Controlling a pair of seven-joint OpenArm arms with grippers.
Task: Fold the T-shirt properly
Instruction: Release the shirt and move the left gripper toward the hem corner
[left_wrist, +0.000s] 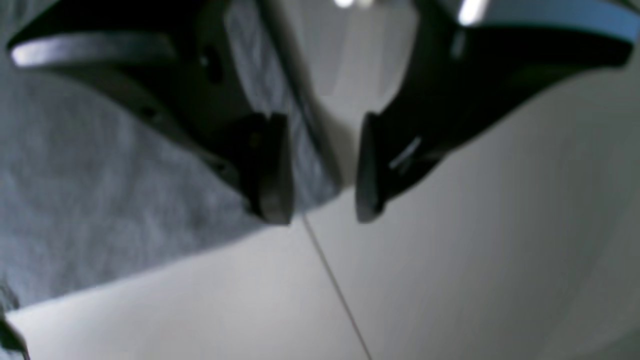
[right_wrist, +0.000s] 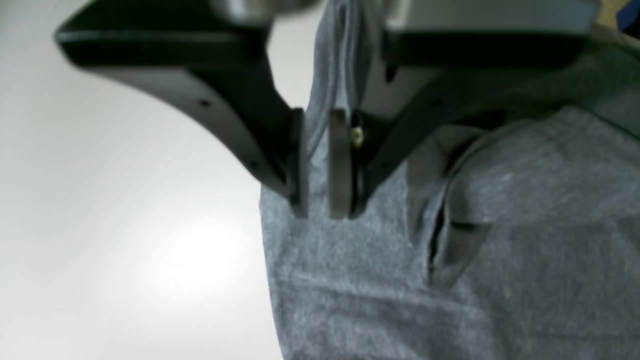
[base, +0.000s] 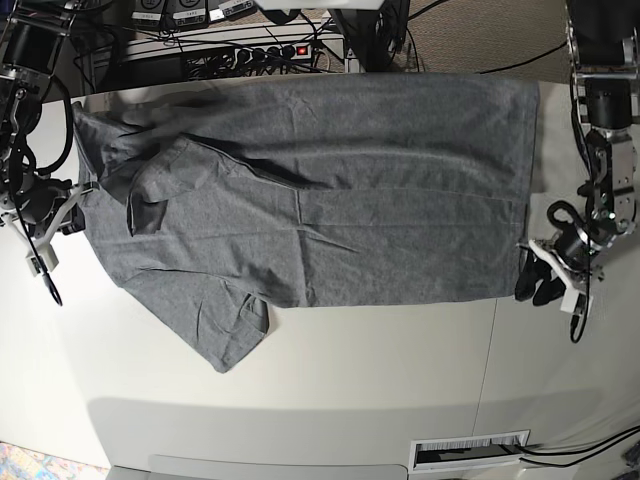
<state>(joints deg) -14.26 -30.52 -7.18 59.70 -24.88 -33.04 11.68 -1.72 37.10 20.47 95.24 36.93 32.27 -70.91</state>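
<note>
pale tabletop (base: 350, 385) | thin straight seam (left_wrist: 336, 285) | bright glare (right_wrist: 187, 265) | dark cables (base: 580, 455) lower right

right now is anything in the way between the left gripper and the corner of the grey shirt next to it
Nothing visible stands between them. The left gripper is open, and the T-shirt's corner shows between its fingers, with only bare tabletop beyond it.

Matt, soft grey cloth shirt (base: 400, 240); smooth, faintly glossy pale tabletop (base: 330, 370).
</note>
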